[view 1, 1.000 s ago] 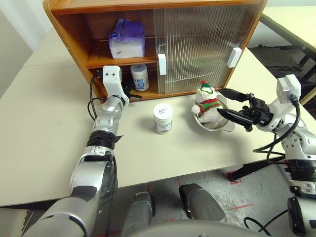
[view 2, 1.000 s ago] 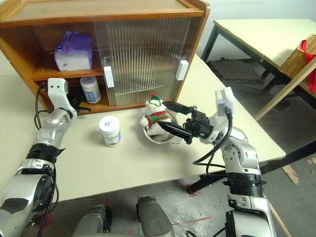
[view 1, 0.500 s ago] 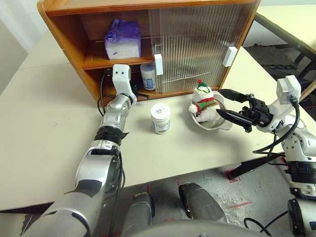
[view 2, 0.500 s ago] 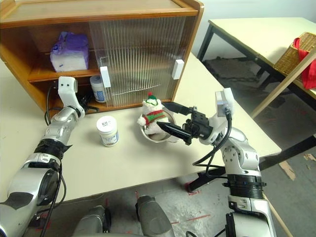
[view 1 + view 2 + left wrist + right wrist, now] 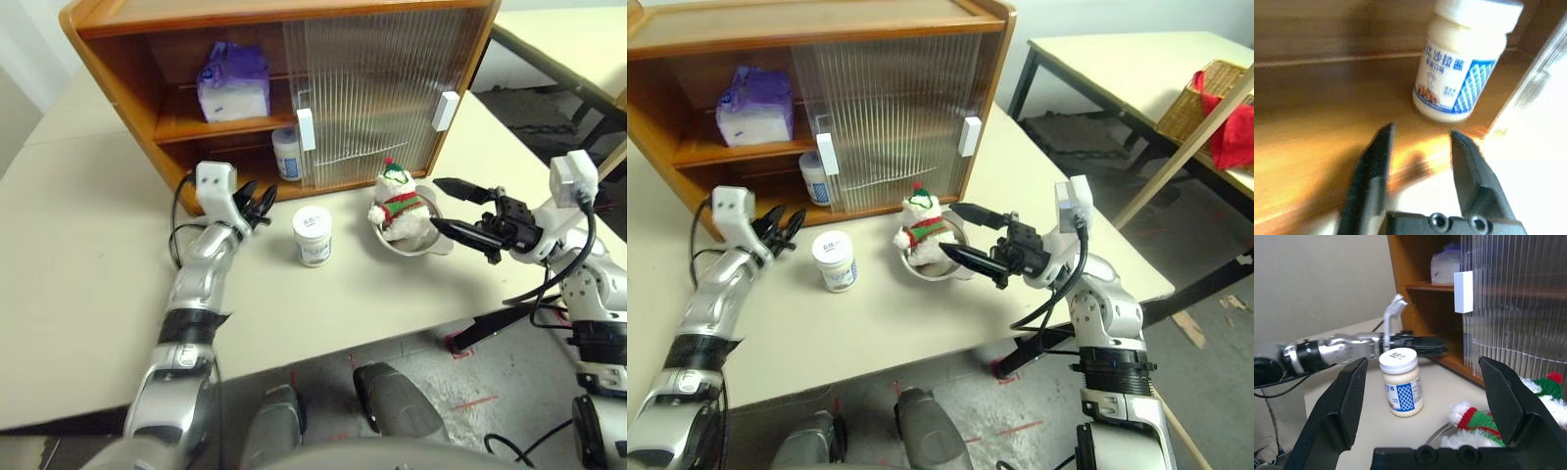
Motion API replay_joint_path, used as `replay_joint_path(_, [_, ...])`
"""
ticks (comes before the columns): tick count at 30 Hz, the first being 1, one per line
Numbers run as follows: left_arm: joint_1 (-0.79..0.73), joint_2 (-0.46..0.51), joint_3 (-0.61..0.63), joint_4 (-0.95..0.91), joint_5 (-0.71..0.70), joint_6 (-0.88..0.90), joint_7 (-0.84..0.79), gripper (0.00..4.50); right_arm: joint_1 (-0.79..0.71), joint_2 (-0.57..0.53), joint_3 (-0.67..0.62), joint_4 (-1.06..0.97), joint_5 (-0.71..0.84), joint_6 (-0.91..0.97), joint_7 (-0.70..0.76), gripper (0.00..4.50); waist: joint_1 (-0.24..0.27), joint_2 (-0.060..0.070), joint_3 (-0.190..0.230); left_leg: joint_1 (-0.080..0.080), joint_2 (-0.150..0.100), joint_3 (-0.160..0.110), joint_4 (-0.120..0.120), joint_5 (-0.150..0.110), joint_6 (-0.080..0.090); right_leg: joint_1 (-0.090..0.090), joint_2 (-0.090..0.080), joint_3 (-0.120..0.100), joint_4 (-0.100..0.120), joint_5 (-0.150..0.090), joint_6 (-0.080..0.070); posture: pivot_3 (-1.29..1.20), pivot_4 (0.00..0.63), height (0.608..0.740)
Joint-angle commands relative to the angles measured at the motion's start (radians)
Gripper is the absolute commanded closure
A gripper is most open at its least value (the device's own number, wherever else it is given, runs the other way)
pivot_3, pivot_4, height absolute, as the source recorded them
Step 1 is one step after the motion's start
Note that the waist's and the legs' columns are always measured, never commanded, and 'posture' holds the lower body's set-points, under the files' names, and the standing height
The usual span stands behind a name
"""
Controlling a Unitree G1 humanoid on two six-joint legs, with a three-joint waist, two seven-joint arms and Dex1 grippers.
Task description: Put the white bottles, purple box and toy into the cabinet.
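The cabinet (image 5: 118,73) stands open on its left side. On its upper shelf sits the purple box (image 5: 233,80). One white bottle (image 5: 286,154) stands on the cabinet's lower floor beside the sliding door. My left gripper (image 5: 263,201) hovers just outside that opening, open and empty, pointing at this bottle (image 5: 1459,73). The second white bottle (image 5: 313,236) stands on the table in front of the cabinet. To its right the toy (image 5: 394,201) sits in a steel bowl. My right gripper (image 5: 437,203) is open beside the toy, pointing toward it.
The steel bowl (image 5: 431,245) holds the toy. Ribbed sliding doors (image 5: 377,88) with white handles cover the cabinet's right part. The table's front edge runs close below both arms. A second table with a wicker basket (image 5: 1205,108) stands at the right.
My left gripper has opened, left the bottle on the cabinet's lower floor and drawn back out of the opening. The right gripper has not moved. The view shifted a little.
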Motion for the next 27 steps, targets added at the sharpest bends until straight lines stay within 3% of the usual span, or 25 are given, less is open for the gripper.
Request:
replay_joint_path(1, [0.077, 0.036, 0.016, -0.140, -0.070, 0.069, -0.078, 0.91, -0.014, -0.005, 0.009, 0.023, -0.006, -0.001, 0.024, 0.00, 0.003, 0.000, 0.000, 0.000, 0.000, 0.000, 0.000, 0.000, 0.000, 0.000, 0.000, 0.000, 0.000, 0.000, 0.000, -0.27, 0.098, 0.740])
replay_joint_path(4, [0.148, 0.078, 0.034, -0.218, -0.143, 0.091, -0.171, 0.05, -0.035, 0.006, 0.023, 0.032, -0.007, 0.006, 0.030, 0.00, 0.014, 0.001, 0.000, 0.001, 0.001, -0.004, 0.000, 0.001, 0.000, 0.000, -0.001, 0.002, 0.001, 0.001, -0.002, -0.25, 0.101, 0.740])
replay_joint_path(8, [0.275, 0.159, 0.055, -0.319, -0.218, 0.112, -0.304, 0.05, -0.055, 0.002, 0.024, 0.052, -0.012, 0.008, 0.043, 0.00, 0.019, 0.003, -0.001, 0.000, 0.005, -0.018, 0.000, -0.001, -0.004, -0.002, -0.003, 0.006, 0.000, 0.002, -0.005, -0.24, 0.104, 0.740])
replay_joint_path(15, [0.441, 0.268, 0.016, -0.335, -0.197, 0.016, -0.500, 0.05, -0.063, 0.002, 0.030, 0.067, -0.019, 0.005, 0.053, 0.00, 0.026, 0.008, -0.005, -0.005, 0.012, -0.023, -0.005, -0.006, -0.013, -0.013, -0.002, 0.004, 0.002, 0.005, -0.021, -0.23, 0.107, 0.740])
replay_joint_path(27, [0.306, 0.171, -0.153, -0.204, -0.073, -0.038, -0.485, 0.05, -0.049, 0.010, 0.033, 0.040, -0.020, 0.008, 0.031, 0.00, 0.038, 0.012, -0.007, -0.010, 0.018, -0.020, -0.012, -0.005, -0.012, -0.022, 0.000, 0.002, 0.002, 0.003, -0.028, -0.25, 0.110, 0.740])
